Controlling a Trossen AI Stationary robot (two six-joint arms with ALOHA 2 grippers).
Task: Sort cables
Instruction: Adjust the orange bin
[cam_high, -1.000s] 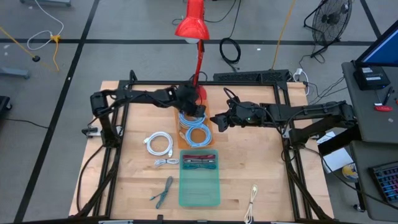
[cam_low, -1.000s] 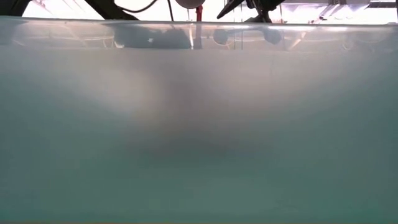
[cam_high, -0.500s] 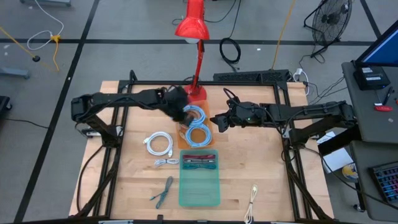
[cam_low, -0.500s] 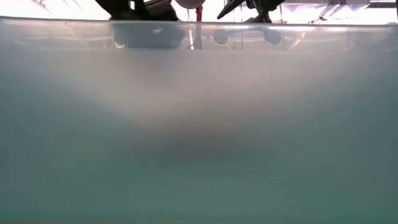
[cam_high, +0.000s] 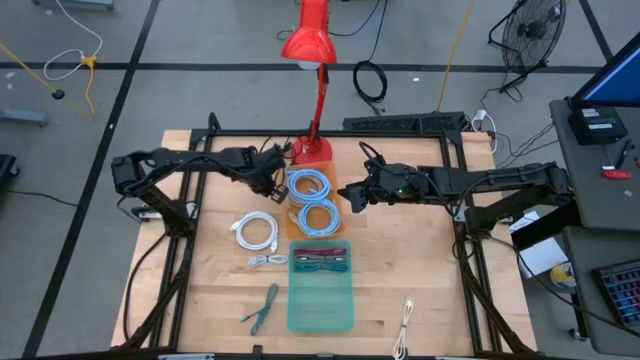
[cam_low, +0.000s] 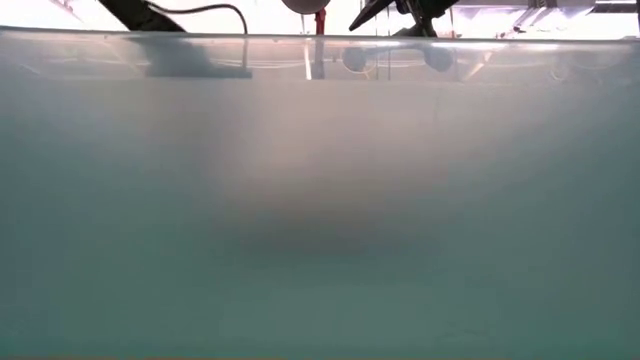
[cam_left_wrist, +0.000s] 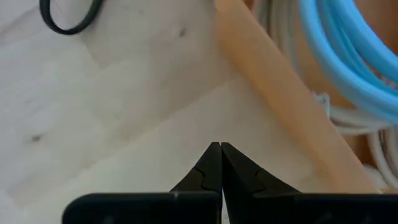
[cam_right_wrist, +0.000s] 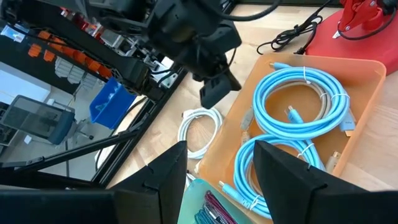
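- The wooden table (cam_high: 200, 300) carries everything; a red lamp (cam_high: 312, 45) stands with its base at the far edge.
- The left arm reaches in from the left side, and the left gripper (cam_high: 272, 181) sits just beside the orange tray's left wall, over bare wood. In its wrist view the two dark fingers (cam_left_wrist: 211, 168) are pressed together, tip to tip, with nothing between them.
- The right arm stretches in from the right, and the right gripper (cam_high: 352, 195) hangs just right of the orange tray. Its fingers (cam_right_wrist: 283, 180) stand spread apart and hold nothing.
- A green bin (cam_high: 321, 310) lies near the front of the table, with dark bundled cables (cam_high: 322, 262) at its far end.
- The orange tray (cam_right_wrist: 367, 68) sits in the middle, between the two grippers. Inside lie two light-blue coils (cam_high: 314, 199), one behind the other, with a beige cable (cam_right_wrist: 326, 93) partly under them.
- A white coil (cam_high: 256, 230) lies on the wood left of the tray.
- A small grey bundle (cam_high: 266, 261) lies just in front of that coil.
- A green bundle (cam_high: 262, 308) lies left of the bin.
- A beige bundle (cam_high: 405, 322) lies at the front right.
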